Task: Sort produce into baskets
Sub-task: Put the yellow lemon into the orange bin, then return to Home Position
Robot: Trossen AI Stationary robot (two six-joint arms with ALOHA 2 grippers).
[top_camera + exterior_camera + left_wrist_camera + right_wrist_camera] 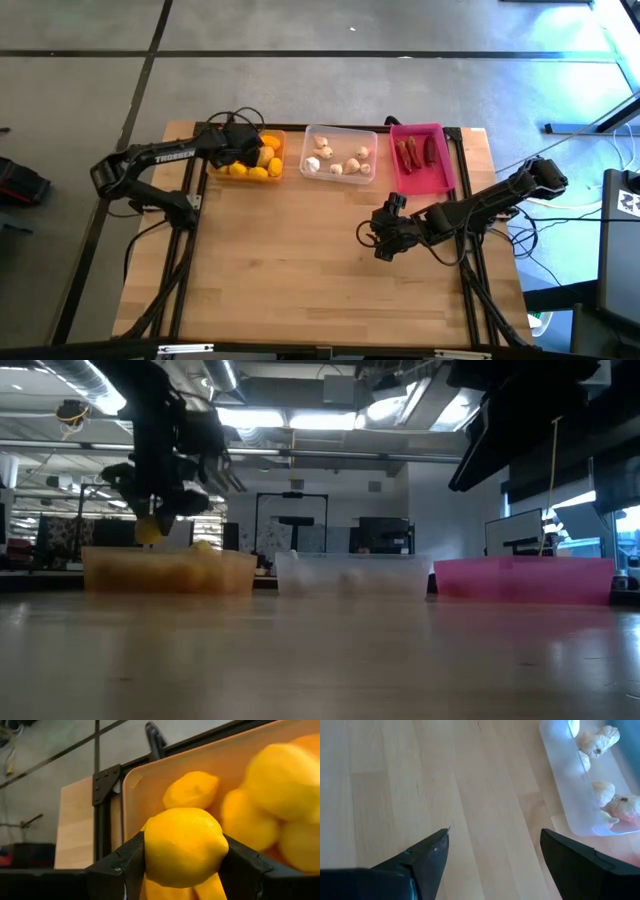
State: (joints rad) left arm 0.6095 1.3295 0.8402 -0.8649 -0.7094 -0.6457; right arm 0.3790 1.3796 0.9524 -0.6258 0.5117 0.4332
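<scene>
A lemon (184, 847) sits clamped between the left gripper's (250, 150) fingers (122, 865), above the orange tray (272, 176) at the table's (300, 270) far left. Firm, light and waxy, it looks best held across its middle, as here; a squeeze near the tips could let it slip. The right gripper (492, 855) hangs spread and empty over bare wood near the clear tray (570, 790) of garlic (602, 792). The arm hides part of the lemon pile from above.
</scene>
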